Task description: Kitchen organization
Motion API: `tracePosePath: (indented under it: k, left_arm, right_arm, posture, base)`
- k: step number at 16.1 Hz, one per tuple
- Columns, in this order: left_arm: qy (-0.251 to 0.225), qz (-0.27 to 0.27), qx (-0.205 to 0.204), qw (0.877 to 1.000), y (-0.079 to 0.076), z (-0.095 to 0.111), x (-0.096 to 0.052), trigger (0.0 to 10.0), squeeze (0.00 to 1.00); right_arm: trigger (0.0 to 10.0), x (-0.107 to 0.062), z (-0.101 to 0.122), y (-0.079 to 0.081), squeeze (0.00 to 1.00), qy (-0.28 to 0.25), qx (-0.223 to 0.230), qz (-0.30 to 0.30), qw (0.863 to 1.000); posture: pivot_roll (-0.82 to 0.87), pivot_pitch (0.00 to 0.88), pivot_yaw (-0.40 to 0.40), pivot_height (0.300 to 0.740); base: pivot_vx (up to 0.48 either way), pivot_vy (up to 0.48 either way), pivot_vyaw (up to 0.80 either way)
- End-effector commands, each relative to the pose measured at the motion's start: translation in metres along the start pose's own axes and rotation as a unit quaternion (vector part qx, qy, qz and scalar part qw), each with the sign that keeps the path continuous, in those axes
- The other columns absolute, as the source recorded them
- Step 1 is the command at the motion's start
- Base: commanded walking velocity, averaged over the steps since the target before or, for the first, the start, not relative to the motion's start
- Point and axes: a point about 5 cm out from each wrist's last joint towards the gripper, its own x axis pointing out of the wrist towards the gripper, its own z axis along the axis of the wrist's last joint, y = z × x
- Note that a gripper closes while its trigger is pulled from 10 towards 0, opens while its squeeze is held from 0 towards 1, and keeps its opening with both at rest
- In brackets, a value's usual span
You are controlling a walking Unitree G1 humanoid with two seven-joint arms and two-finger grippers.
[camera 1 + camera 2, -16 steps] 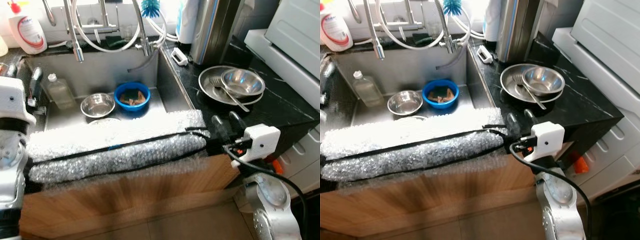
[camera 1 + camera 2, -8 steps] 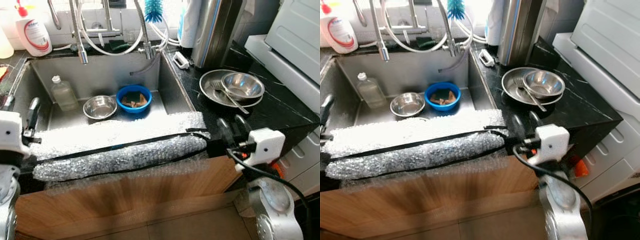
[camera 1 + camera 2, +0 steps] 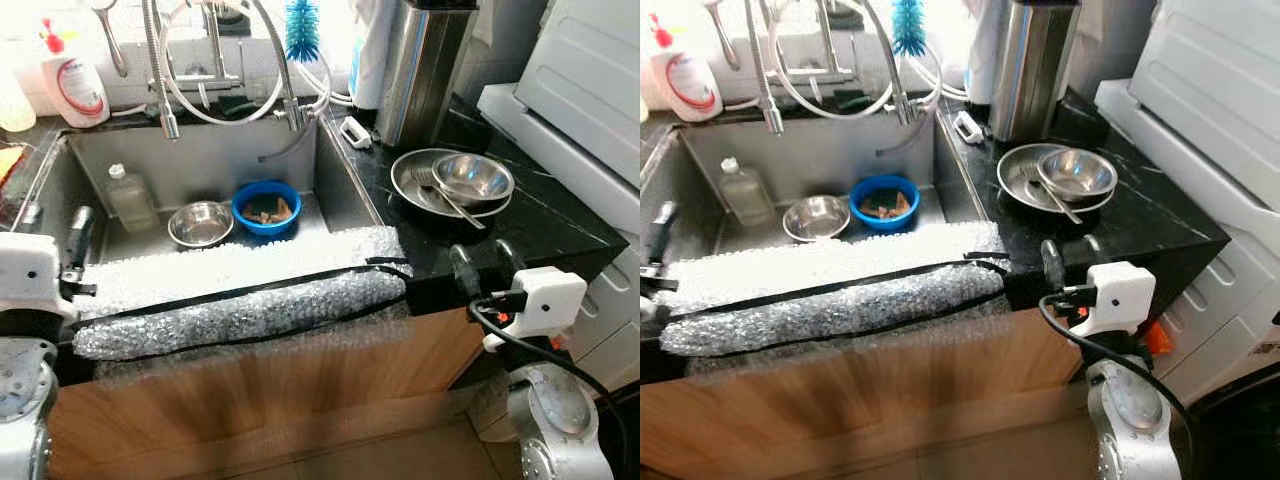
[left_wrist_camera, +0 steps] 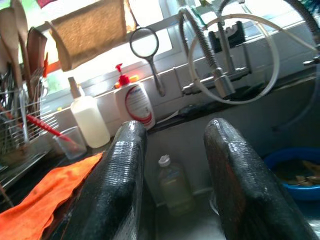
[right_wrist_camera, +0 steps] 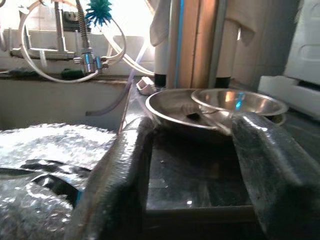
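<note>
Kitchen sink [image 3: 335, 190] w/ black surface [image 3: 540, 225] at 3 o'clock. Right gripper [image 3: 482, 262] hovers at surface's front edge, fingers [image 5: 272, 165] spread wide, empty. Left gripper [image 3: 78, 232] at sink's 9 o'clock rim, fingers [image 4: 117, 185] wide, empty. In sink: blue bowl [image 3: 267, 206], steel bowl [image 3: 200, 222] just beside it, bottle [image 3: 128, 197]. On surface at 12 o'clock of right gripper: plate [image 3: 412, 180] carrying small bowl [image 3: 473, 178] and utensil, possibly a fork [image 3: 445, 192]. Bubble wrap [image 3: 240, 290] covers sink's front edge.
</note>
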Motion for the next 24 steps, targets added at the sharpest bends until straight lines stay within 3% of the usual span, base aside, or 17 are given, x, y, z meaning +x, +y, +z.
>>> tracePosePath:
  k: [1, 3, 5, 11, 12, 14, 15, 17, 19, 24]
  left_arm:
    - [-0.004, -0.004, 0.000, 1.000, -0.003, 0.003, 0.001, 10.0, 0.00]
    - [-0.002, -0.005, -0.005, 1.000, -0.003, 0.003, 0.002, 10.0, 0.00]
    - [-0.002, -0.010, -0.005, 1.000, -0.007, 0.003, 0.003, 10.0, 0.00]
    - [0.002, -0.013, -0.006, 1.000, -0.009, 0.004, 0.006, 10.0, 0.00]
    - [0.000, -0.013, -0.008, 1.000, -0.010, 0.005, 0.008, 10.0, 0.00]
    - [0.000, -0.012, -0.012, 1.000, -0.012, 0.005, 0.010, 10.0, 0.00]
    - [-0.001, -0.013, -0.014, 1.000, -0.014, 0.005, 0.010, 10.0, 0.00]
    - [-0.001, -0.013, -0.017, 1.000, -0.015, 0.005, 0.011, 10.0, 0.00]
    - [-0.003, -0.011, -0.016, 1.000, -0.014, 0.006, 0.013, 10.0, 0.00]
    - [-0.006, -0.001, -0.016, 1.000, -0.012, 0.009, 0.016, 10.0, 0.00]
  right_arm:
    - [10.0, 0.000, 0.000, -0.006, 1.00, 0.000, -0.004, -0.012, 1.000]
    - [10.0, 0.004, 0.001, -0.007, 1.00, 0.001, 0.009, -0.019, 1.000]
    - [10.0, 0.009, -0.002, -0.010, 0.00, 0.010, 0.014, -0.032, 0.999]
    - [10.0, 0.010, -0.017, -0.008, 0.00, 0.049, 0.030, -0.045, 0.997]
    - [10.0, 0.014, -0.015, -0.009, 1.00, 0.047, 0.035, -0.051, 0.997]
    - [10.0, 0.022, -0.012, -0.013, 0.95, 0.041, 0.033, -0.069, 0.996]
    - [10.0, 0.028, -0.014, -0.022, 0.00, 0.053, 0.036, -0.105, 0.992]
    - [10.0, 0.035, -0.011, -0.022, 0.00, 0.042, 0.045, -0.100, 0.993]
    - [10.0, 0.045, -0.008, -0.021, 0.00, 0.031, 0.083, -0.111, 0.990]
    - [10.0, 0.056, -0.010, -0.014, 0.00, 0.036, 0.072, -0.098, 0.992]
  posture:
    - [0.03, 0.012, -0.028, 0.740]
    - [0.03, 0.008, -0.029, 0.740]
    - [0.04, 0.005, -0.029, 0.740]
    - [0.04, 0.045, -0.025, 0.740]
    - [0.04, 0.056, -0.025, 0.740]
    - [0.04, 0.066, -0.025, 0.740]
    - [0.03, 0.074, -0.024, 0.740]
    - [0.04, 0.083, -0.021, 0.740]
    - [0.04, 0.090, -0.020, 0.740]
    - [0.04, 0.107, -0.014, 0.740]
  base:
    - [0.000, 0.000, 0.00]
    - [0.000, 0.000, 0.00]
    - [0.000, 0.000, 0.00]
    - [0.000, 0.000, 0.00]
    - [0.000, 0.000, 0.00]
    - [0.000, 0.000, 0.00]
    - [0.000, 0.000, 0.00]
    - [0.000, 0.000, 0.00]
    - [0.000, 0.000, 0.00]
    - [0.000, 0.000, 0.00]
